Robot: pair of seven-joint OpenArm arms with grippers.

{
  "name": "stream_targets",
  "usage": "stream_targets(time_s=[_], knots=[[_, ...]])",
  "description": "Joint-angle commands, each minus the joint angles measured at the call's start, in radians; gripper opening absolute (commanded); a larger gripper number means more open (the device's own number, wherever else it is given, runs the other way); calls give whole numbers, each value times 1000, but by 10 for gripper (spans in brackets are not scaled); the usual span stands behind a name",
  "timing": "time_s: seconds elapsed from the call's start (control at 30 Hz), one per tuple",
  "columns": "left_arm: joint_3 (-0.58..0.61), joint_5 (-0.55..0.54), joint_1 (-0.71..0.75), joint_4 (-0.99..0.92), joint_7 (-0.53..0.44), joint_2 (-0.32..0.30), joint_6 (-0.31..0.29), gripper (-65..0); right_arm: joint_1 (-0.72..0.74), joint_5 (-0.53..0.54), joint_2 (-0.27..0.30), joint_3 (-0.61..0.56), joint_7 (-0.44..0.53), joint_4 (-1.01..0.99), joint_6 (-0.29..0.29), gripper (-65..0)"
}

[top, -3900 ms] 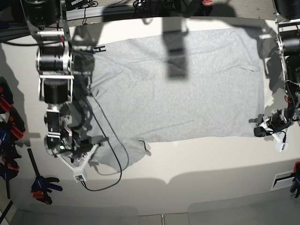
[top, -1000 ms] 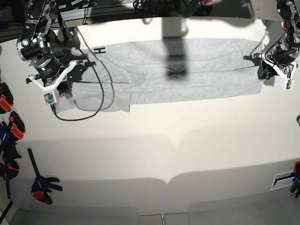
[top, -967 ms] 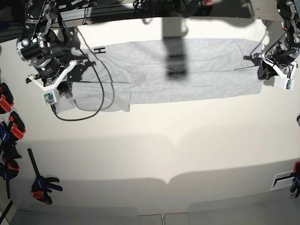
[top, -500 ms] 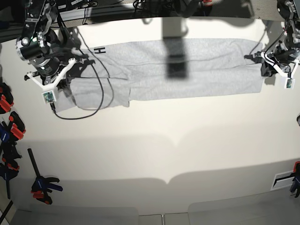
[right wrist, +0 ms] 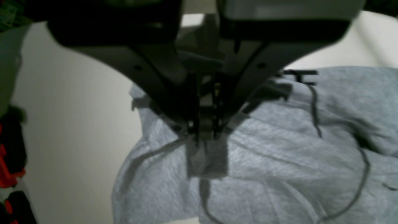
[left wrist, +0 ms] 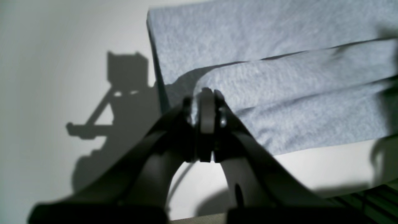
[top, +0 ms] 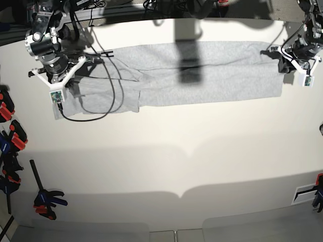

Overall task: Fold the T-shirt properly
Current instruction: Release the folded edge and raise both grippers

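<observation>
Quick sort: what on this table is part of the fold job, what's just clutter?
In the job:
- T-shirt, folded into a long band
- left gripper, shut on a T-shirt edge
- right gripper, shut on the T-shirt fabric

Just lying about:
- clamps at the table edge

The T-shirt (top: 212,75) is light heather-grey cotton. It lies folded lengthwise into a long horizontal band across the far part of the desk (top: 166,161). The upper layer overlaps the lower layer, with a fold edge running along the band. A fragment of a black mark on the table shows at one end. Each end is raised slightly where a corner is pinched.
</observation>
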Motion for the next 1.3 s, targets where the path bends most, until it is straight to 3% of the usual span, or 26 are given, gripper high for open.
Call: stream_targets(time_s=[0.0,0.2,0.43,0.6,0.77,0.87,0.97,1.07,1.27], knots=[[-11,-4,11,15,-16,-17,3,-650,5,-2,1,5,13,20,-8,-650],[-11,68,49,14,-19,-17,3,-650,-6,-53,-3,5,6,20,-27,-650],[-11,71,75,14,-45,-13,3,-650,-29,-60,-6,5,2,19,-44,-650],[-11,71,75,14,-45,4,3,-650,-29,-131,-6,5,-16,19,-91,-650],[-11,74,74,14,-45,6,3,-650,-29,-103,-6,5,-33,19,-90,-650],[-11,74,74,14,-43,6,3,-650,-29,-101,-6,4,-52,19,-90,-530],[-11,74,75,14,-28,6,3,-549,-28,-101,-6,4,-78,19,-90,-434],[-11,74,74,14,-6,6,3,-459,-28,-101,-6,4,-119,19,-98,-423],[-11,128,72,14,11,5,4,-432,-28,-181,-6,5,-121,23,-132,-423]])
